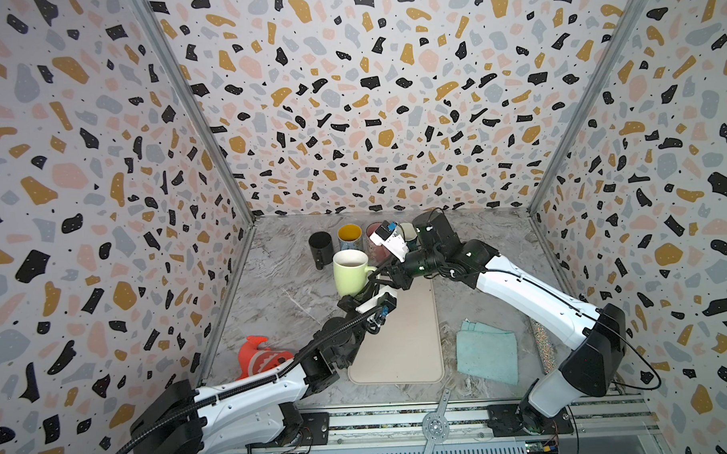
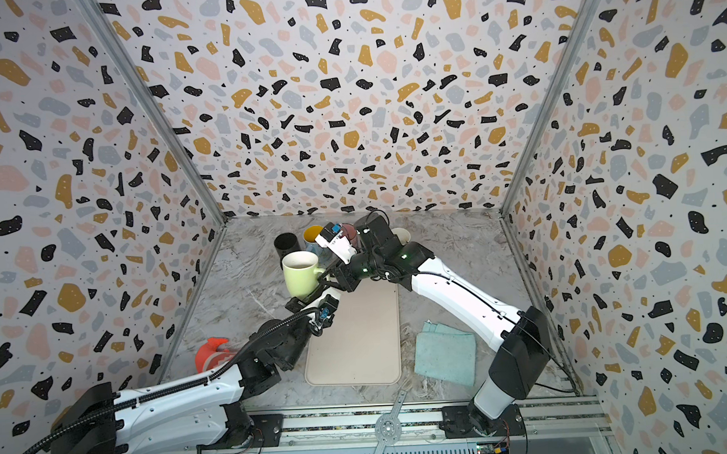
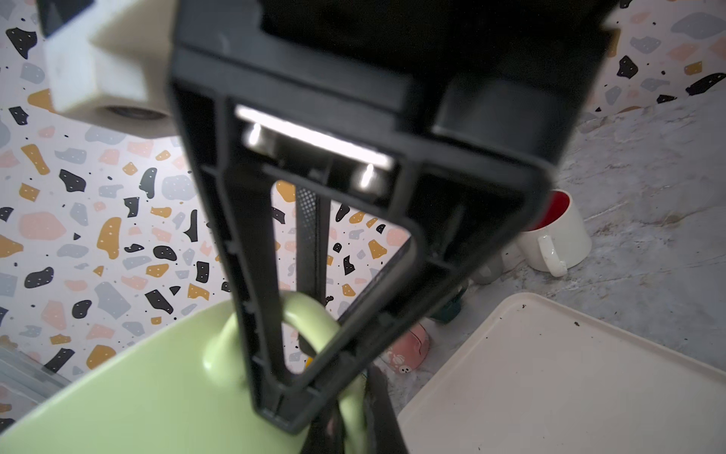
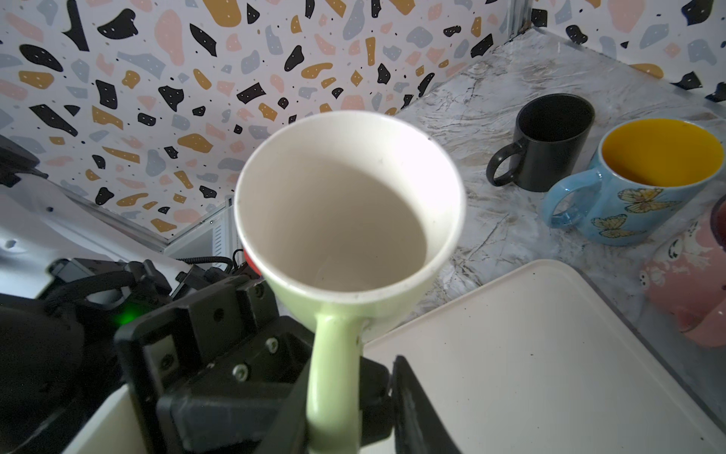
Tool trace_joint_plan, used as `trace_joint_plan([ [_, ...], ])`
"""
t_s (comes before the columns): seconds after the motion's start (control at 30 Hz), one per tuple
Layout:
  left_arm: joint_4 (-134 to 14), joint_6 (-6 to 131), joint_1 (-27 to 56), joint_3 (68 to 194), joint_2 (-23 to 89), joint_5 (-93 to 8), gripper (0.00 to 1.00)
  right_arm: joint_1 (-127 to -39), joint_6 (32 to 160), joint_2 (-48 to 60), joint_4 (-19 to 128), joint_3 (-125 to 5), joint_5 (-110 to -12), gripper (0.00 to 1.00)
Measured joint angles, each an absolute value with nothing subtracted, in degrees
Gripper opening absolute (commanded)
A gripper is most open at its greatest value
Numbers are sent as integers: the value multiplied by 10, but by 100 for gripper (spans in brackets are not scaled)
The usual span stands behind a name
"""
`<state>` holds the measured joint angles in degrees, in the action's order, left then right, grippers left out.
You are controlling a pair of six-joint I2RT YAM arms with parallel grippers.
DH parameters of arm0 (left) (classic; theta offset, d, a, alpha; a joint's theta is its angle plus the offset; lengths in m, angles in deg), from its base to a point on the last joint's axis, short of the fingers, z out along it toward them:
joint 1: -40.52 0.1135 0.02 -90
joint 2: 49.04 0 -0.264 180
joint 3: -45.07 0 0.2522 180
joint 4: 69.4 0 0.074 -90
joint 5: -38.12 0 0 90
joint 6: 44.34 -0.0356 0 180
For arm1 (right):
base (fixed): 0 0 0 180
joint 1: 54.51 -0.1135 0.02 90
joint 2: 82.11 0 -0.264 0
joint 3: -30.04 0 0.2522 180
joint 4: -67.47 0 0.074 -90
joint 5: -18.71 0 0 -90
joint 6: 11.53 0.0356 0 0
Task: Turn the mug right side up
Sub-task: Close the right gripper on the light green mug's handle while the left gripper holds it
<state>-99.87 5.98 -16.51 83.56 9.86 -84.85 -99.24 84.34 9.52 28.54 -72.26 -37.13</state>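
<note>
The light green mug (image 1: 350, 272) (image 2: 301, 274) hangs in the air, mouth up, just left of the beige tray's far end. Its white inside (image 4: 345, 212) is empty. My left gripper (image 1: 362, 298) (image 2: 312, 298) (image 3: 349, 428) comes from below and is shut on the low part of the mug's handle (image 3: 310, 314). My right gripper (image 1: 378, 273) (image 2: 328, 275) (image 4: 345, 424) reaches in from the right with its jaws on either side of the same handle (image 4: 334, 377). One fingertip (image 4: 412, 397) stands a little apart from it.
Behind the mug stand a black mug (image 1: 321, 248) (image 4: 550, 145), a blue mug with yellow inside (image 1: 349, 237) (image 4: 644, 184), a pink mug (image 4: 691, 283) and a white mug (image 3: 558, 236). The beige tray (image 1: 399, 339), a teal cloth (image 1: 487, 352) and a red object (image 1: 260, 358) lie nearer.
</note>
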Motion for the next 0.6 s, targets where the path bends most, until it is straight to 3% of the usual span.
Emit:
trace_joint_plan([
  [0.13,-1003,33,-168,834,99,-861,0,-993,839,97,280,-728,-364,18],
  [0.23,-1004,17,-171,832,99,-872,0,-994,833,99,277,-730,-363,0],
  [0.6,-1009,-11,-174,830,99,-893,0,-995,831,101,283,-728,-360,0],
])
